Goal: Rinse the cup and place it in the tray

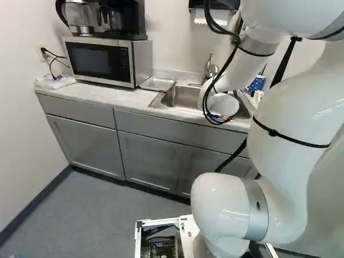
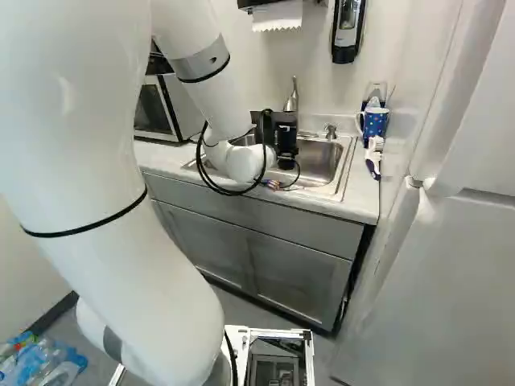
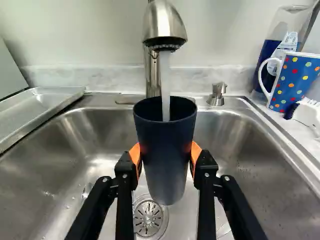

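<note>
Wrist view, end effector (image 2: 286, 138) seemingly near level, gripping cup (image 3: 167, 160), under running faucet (image 3: 162, 22)

Back from the gripper (image 2: 282, 133), the arm (image 1: 295, 107) is showing glossy white, rounded casings, with smooth grey bands (image 1: 257, 209) circling its joints. Thin black ties (image 1: 295, 140) are ringing the white shell. Beside the gripper (image 3: 166, 155), black cables (image 2: 233, 193) are looping, and small multicoloured wires (image 2: 273, 184) are peeking out. The gripper itself is displaying slim black linkages, round silver screws (image 3: 105, 180) and orange pads (image 3: 135, 154). Well below it, a pale metal frame (image 1: 157, 222) is enclosing dark electronics (image 1: 161, 244).
</note>
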### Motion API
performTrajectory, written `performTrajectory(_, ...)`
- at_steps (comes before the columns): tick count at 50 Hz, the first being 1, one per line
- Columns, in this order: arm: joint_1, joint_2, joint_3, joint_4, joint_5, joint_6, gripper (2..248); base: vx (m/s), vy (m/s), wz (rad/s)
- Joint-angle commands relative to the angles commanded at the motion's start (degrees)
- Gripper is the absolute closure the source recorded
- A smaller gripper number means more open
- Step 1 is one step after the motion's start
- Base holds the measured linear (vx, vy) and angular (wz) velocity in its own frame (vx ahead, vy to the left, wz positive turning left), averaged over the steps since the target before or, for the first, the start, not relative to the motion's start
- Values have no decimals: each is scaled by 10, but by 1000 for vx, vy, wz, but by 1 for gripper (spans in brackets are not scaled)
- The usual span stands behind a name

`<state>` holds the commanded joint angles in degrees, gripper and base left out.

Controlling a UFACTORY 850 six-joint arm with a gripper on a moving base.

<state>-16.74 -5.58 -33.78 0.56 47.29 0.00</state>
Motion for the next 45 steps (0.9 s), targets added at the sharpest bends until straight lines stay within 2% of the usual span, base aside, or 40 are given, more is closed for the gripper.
performTrajectory(45, 0, 0, 0, 0, 0, 0, 134, 0, 0, 0)
